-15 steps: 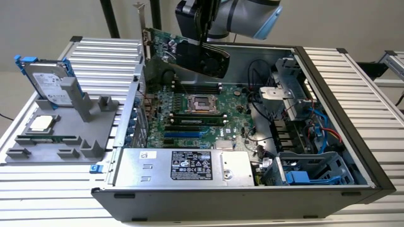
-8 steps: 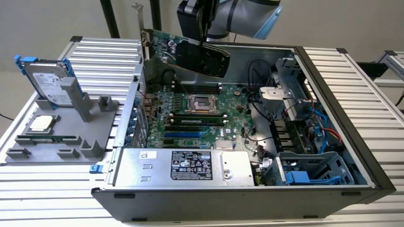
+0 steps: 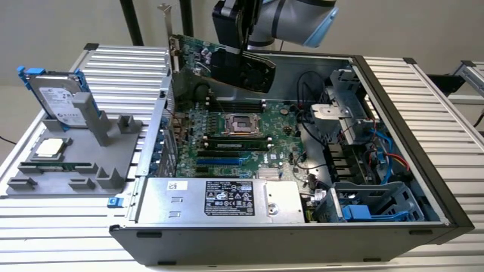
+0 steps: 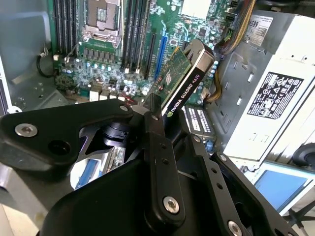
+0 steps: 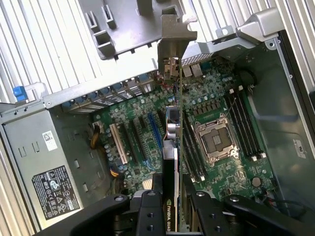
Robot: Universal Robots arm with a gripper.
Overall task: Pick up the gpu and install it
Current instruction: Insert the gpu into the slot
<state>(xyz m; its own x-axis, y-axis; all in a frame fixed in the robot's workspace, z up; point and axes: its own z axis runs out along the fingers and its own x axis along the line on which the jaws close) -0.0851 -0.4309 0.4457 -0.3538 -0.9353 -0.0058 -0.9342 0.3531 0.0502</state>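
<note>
The gpu (image 3: 226, 65), a green card with a black cooler and a silver bracket (image 3: 165, 25) at one end, hangs tilted in the air over the far part of the open computer case (image 3: 423, 170). My gripper (image 3: 243, 54) is shut on its upper edge. In both wrist views the gpu (image 4: 189, 73) (image 5: 172, 128) shows edge-on between the black fingers (image 4: 157, 132) (image 5: 150, 211), above the green motherboard (image 3: 226, 133) (image 5: 216, 98). The board's expansion slots, one of them blue (image 5: 154, 132) (image 4: 160, 54), lie open below the card, apart from it.
A grey power supply (image 3: 219, 198) fills the case's near side. Cables and a drive cage (image 3: 370, 204) sit at the exterior view's right. Outside the case, a grey fixture (image 3: 76, 170) holds a hard drive in a blue frame (image 3: 56, 96), a processor (image 3: 49, 148) and a memory stick (image 3: 56, 167).
</note>
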